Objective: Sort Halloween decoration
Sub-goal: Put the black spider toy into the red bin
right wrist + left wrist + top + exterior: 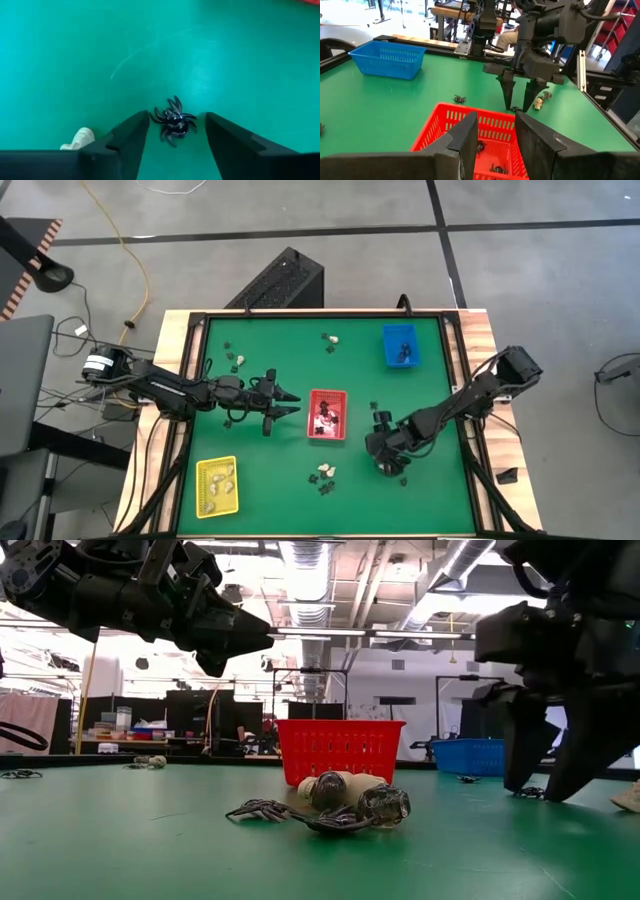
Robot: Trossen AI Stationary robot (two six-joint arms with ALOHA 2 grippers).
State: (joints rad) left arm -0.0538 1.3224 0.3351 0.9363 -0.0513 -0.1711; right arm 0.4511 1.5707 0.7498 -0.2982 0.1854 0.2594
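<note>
A black spider decoration [173, 121] lies on the green mat right of the red tray [327, 415]. My right gripper [177, 131] points down over it and is open, one finger on each side of the spider, which it does not plainly touch. A cream piece [80, 139] lies just beside it. My left gripper [295, 403] hovers level at the red tray's left side, open with nothing between its fingers. In the left wrist view, black pieces lie inside the red tray [470, 131].
A yellow tray [217, 485] with cream pieces stands near left, a blue tray [401, 345] far right. A small heap of black and cream pieces [330, 805] lies near the front edge. More pieces [330, 338] lie at the far middle and the far left [235, 361].
</note>
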